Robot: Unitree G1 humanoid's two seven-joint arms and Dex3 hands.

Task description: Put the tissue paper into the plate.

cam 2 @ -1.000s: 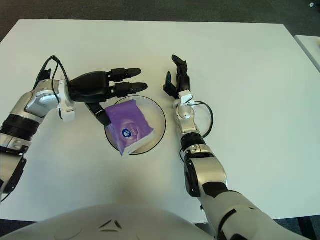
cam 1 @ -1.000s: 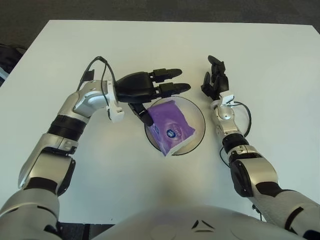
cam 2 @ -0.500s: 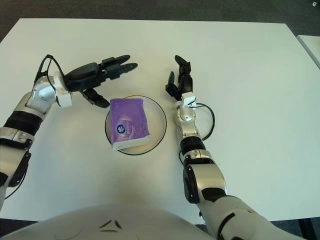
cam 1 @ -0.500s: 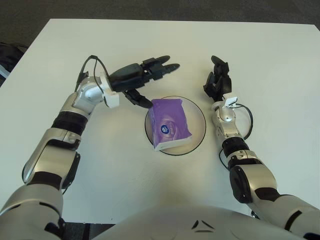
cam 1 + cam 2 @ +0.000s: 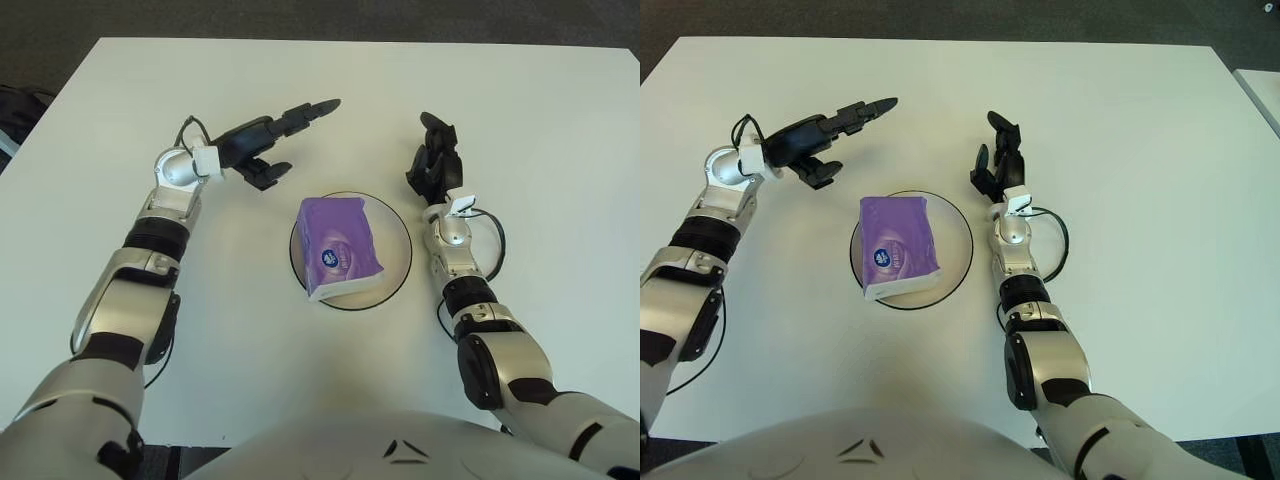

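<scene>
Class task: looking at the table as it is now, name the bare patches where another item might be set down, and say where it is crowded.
Bare table lies beyond both hands, along the near edge below the plate, and right of the right hand. The middle is crowded: the tissue pack fills the plate, with the open left hand at its upper left.
</scene>
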